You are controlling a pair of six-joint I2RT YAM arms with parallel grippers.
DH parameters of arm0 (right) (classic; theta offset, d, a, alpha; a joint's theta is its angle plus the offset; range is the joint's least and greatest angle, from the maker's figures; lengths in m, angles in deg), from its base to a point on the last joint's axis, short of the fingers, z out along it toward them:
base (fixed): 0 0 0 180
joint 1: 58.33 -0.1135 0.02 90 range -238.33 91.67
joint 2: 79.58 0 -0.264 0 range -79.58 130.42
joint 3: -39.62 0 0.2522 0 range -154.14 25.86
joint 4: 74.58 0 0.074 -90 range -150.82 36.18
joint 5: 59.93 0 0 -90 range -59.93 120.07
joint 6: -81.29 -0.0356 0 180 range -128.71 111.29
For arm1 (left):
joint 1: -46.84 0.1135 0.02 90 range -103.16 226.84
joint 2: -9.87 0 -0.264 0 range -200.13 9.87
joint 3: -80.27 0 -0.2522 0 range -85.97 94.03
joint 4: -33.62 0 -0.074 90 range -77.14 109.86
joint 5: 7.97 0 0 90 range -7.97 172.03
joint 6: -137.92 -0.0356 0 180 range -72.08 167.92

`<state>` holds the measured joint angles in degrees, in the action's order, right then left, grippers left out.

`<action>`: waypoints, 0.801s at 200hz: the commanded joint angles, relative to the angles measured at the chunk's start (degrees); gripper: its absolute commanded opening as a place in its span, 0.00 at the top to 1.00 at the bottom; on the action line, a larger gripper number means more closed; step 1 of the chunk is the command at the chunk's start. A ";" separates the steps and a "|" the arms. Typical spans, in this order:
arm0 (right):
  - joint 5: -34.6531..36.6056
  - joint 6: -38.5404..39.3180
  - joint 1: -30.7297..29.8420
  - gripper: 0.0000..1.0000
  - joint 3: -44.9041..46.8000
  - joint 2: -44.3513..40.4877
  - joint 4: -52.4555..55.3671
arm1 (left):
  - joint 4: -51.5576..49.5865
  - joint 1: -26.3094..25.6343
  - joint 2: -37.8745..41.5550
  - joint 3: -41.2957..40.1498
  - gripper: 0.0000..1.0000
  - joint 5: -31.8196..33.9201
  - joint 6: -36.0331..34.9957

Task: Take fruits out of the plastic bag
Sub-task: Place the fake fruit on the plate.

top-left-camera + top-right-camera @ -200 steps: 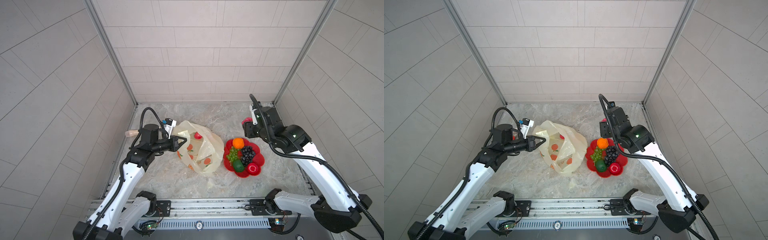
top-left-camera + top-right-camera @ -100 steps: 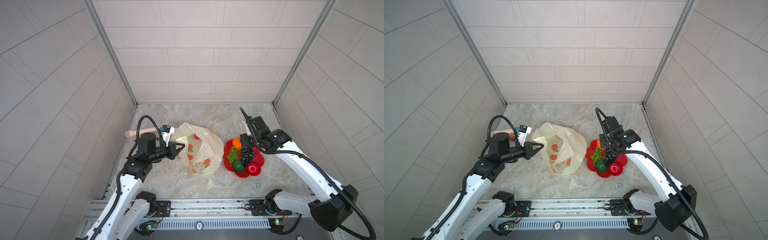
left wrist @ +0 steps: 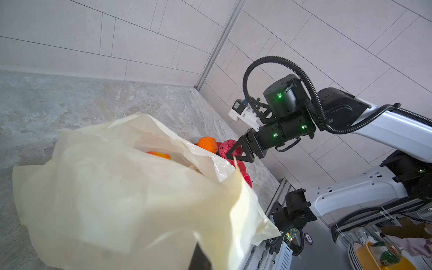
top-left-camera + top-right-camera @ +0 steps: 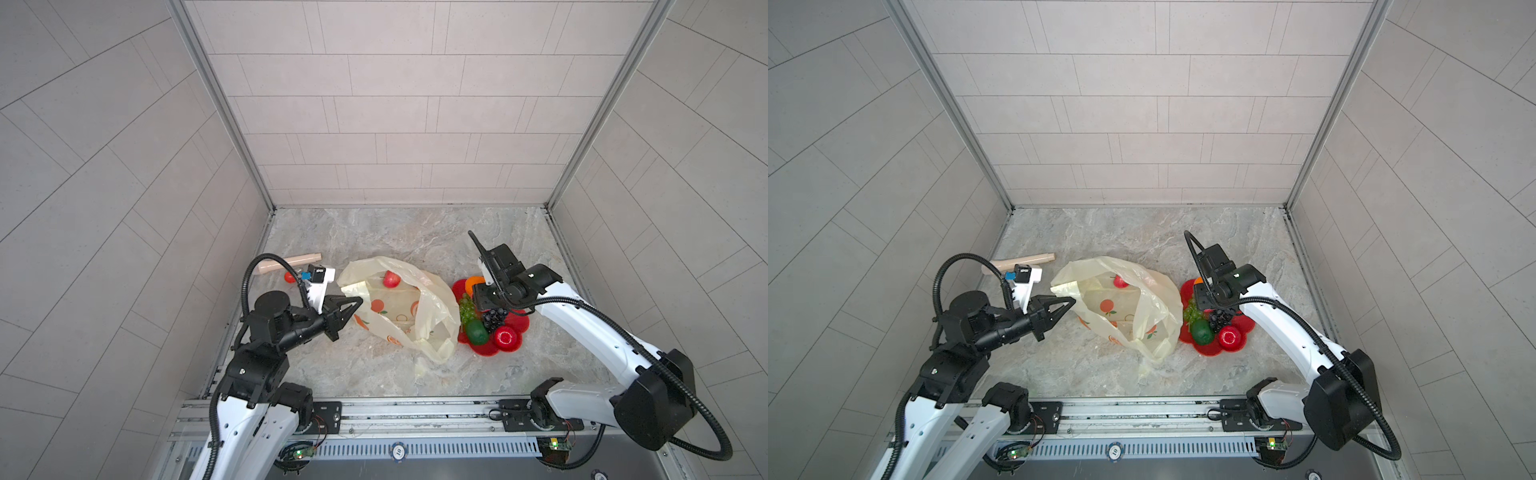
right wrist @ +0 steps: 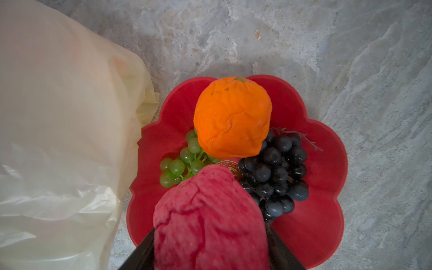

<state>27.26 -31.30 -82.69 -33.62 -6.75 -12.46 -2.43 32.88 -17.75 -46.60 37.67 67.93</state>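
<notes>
The right gripper point(image 3: 233, 155) hangs just above the red plate point(image 5: 315, 222), its jaws held partly apart by the pink wrinkly fruit point(image 5: 210, 222) clamped between them. This looks like the set-down step. Below it the plate is crowded: the orange point(image 5: 231, 117) sits at the far side, with the green grape bunch point(image 5: 182, 163) and the dark purple grape bunch point(image 5: 275, 173) on either side of it, and in a top view the green oval fruit point(image 4: 476, 331) and the red round fruit point(image 4: 506, 336) fill the near side. I'd bring the pink one right down onto a bare patch of plate before letting go. It's squashy and rounded, so dropped from any height onto the grapes it would likely roll off or nudge the orange. Across the table the left gripper point(image 4: 357, 300) is pinched tight on the rim of the plastic bag point(image 4: 399, 307), holding its mouth up and open. The bag lies on the table between the arms, just beside the plate, with the peach point(image 4: 391, 279) inside at the back, so there is one more fruit to fetch, and that pinch is best left steady.
</notes>
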 commanded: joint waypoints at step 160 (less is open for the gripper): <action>-0.97 1.63 -3.43 0.38 1.14 6.26 -2.04 | -5.92 -0.36 -0.15 -0.34 0.95 1.39 -4.10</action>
<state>26.00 -29.90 -85.25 -32.55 0.07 -14.99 -7.96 32.81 -17.84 -46.53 38.68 65.55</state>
